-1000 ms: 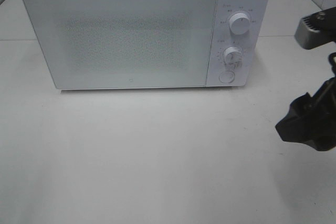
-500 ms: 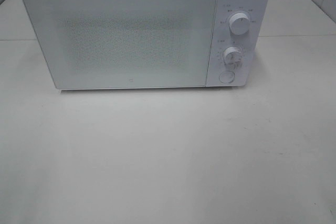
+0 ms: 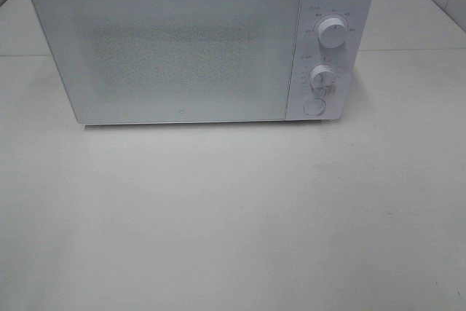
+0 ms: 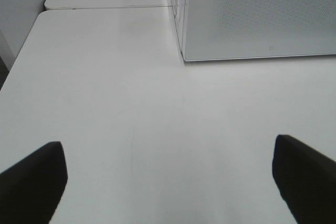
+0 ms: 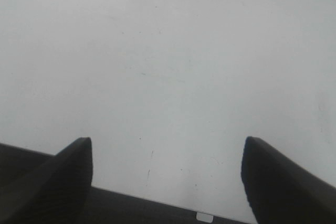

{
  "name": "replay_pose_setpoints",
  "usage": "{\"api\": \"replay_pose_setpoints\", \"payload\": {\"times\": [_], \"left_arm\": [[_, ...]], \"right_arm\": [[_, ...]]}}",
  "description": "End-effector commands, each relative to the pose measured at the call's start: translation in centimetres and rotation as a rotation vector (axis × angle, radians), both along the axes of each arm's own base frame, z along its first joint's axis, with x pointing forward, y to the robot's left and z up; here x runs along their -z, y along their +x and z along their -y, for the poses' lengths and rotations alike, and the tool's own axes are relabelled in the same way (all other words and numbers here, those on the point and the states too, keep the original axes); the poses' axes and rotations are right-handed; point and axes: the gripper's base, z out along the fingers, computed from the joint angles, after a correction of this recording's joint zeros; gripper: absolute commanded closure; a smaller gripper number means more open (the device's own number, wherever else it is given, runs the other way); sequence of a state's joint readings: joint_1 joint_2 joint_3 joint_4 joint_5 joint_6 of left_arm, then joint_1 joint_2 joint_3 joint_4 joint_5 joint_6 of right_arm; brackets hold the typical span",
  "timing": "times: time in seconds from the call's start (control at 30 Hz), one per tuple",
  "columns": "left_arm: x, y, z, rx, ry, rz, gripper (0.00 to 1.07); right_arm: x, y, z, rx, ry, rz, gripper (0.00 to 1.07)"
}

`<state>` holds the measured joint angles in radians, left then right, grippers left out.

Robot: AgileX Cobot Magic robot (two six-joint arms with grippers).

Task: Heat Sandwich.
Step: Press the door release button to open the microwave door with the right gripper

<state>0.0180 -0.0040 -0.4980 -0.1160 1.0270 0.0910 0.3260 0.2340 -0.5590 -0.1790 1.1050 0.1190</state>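
Exterior high view: white microwave (image 3: 196, 41) fills the upper half of the frame, from upper left to right of centre, standing on the pale table (image 3: 233, 216). Door (image 3: 171, 52) shut, its speckled frosted panel giving no view inside. Control strip at the right end of the unit: upper knob (image 3: 333, 35), lower knob (image 3: 322, 76) below it, round button (image 3: 314, 106) at the foot. Lower half of the frame is bare table surface. A seam in the table runs level with the middle of the microwave, showing at both the left and right edges of the frame. Neither arm shows in this view. Sandwich: not in sight in any view, so I cannot tell where it is. Left wrist view: left gripper (image 4: 170, 179) above the table, jaws wide apart, nothing between them, only the dark fingertips (image 4: 37, 179) showing. A lower front corner of the microwave lies ahead of it, well apart. Right wrist view: right gripper (image 5: 170, 177) over plain table near its dark edge, jaws apart, gripping nothing, fingertips (image 5: 283, 182) clear of the surface.
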Motion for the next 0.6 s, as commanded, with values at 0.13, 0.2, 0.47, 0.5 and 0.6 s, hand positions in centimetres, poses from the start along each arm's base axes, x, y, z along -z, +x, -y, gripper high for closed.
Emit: {"api": "replay_pose_setpoints", "payload": {"times": [0.13, 0.2, 0.47, 0.5, 0.6], "left_arm": [[0.1, -0.4, 0.0, -0.003, -0.006, 0.024, 0.03], [0.1, -0.4, 0.0, -0.003, -0.006, 0.024, 0.03], [0.1, -0.4, 0.0, -0.003, -0.006, 0.024, 0.03], [0.1, -0.4, 0.0, -0.003, -0.006, 0.024, 0.03], [0.1, -0.4, 0.0, -0.003, -0.005, 0.024, 0.03]], "right_arm": [[0.8, -1.8, 0.5, 0.094, 0.037, 0.157, 0.31], [0.9, -2.0, 0.5, 0.105, 0.044, 0.180, 0.31], [1.0, -3.4, 0.7, 0.173, 0.056, 0.268, 0.31], [1.0, -3.4, 0.7, 0.173, 0.056, 0.268, 0.31], [1.0, -3.4, 0.7, 0.174, 0.056, 0.269, 0.31]]}}
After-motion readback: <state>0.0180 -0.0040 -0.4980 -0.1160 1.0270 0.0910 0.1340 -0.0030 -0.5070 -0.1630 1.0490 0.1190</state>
